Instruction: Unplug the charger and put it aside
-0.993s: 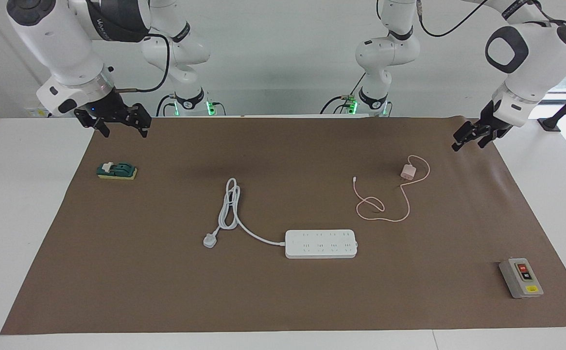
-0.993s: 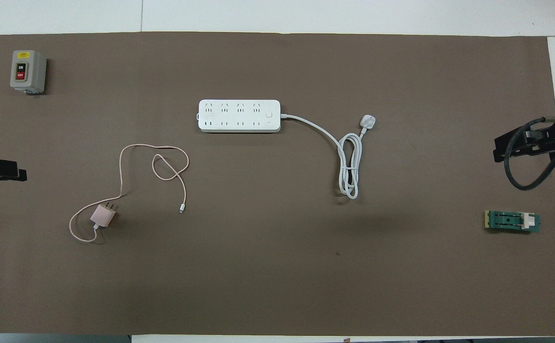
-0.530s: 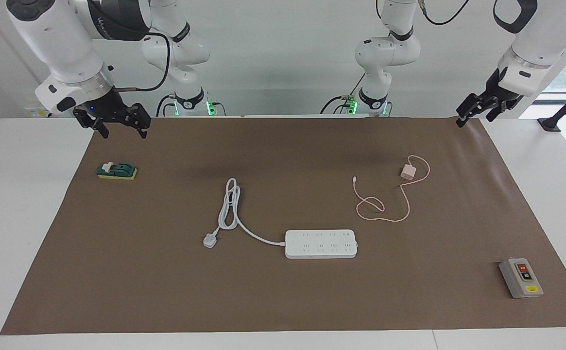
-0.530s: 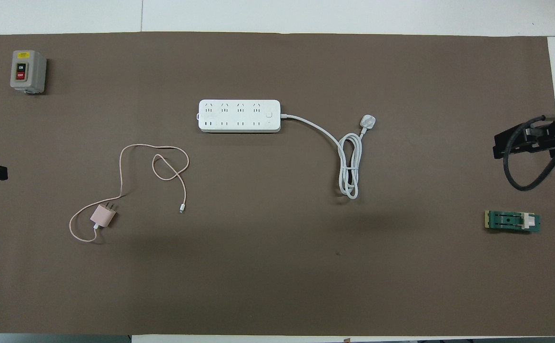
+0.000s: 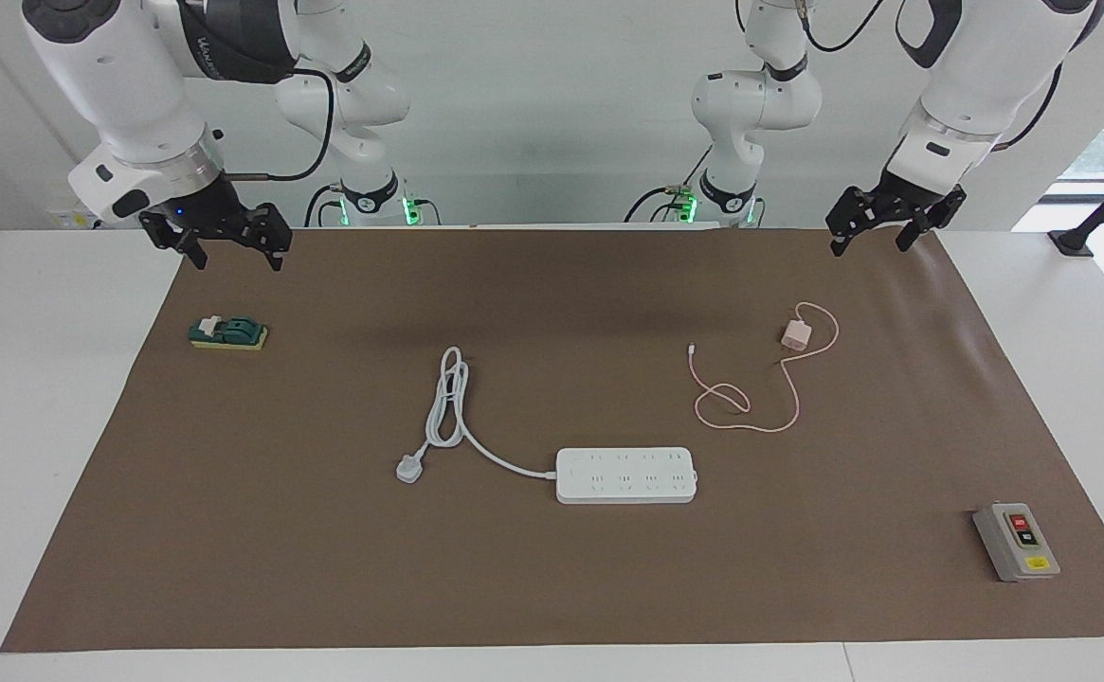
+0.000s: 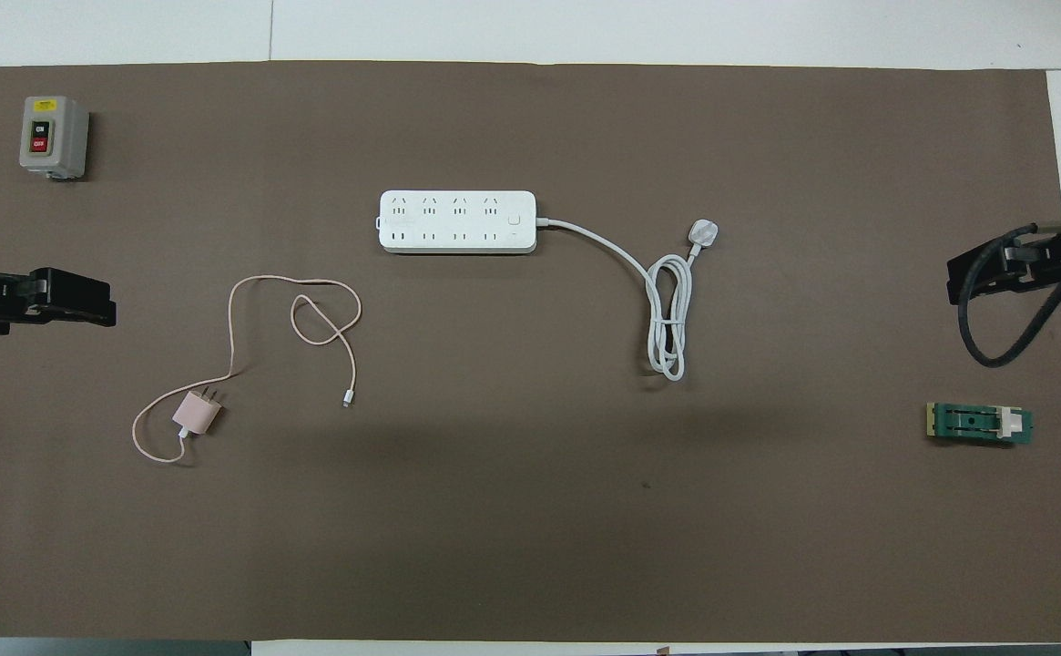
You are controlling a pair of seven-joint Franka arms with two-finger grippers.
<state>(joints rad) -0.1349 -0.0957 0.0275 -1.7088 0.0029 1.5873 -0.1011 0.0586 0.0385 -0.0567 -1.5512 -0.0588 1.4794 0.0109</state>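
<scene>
**A:** ok so where's the charger (image 5: 795,335) sitting right now?

**B:** It's lying on the brown mat (image 5: 552,587) that covers the surface, toward the left arm's end, not plugged into anything. In the overhead view you can see its two prongs sticking out bare. Its thin pink cable (image 6: 311,321) curls off it in a couple of loose loops, with the little connector end lying free on the mat.

**A:** and the power strip?

**B:** The white power strip (image 5: 625,475) is farther from the robots than the charger and well apart from it, all sockets bare. Its thick white cord (image 5: 447,403) is bundled in a loop toward the right arm's end, with the three-pin plug (image 5: 408,468) lying loose.

**A:** what are the tools doing?

**B:** The left tool (image 5: 872,224) is up in the air over the mat at its own end, fingers spread, nothing in them. The right tool (image 5: 226,240) hangs over the mat edge at its own end, also spread and empty, above a green knife switch (image 5: 227,332).

**A:** anything else?

**B:** A grey on/off switch box (image 5: 1016,541) sits at the left arm's end, farther from the robots than the power strip.
</scene>
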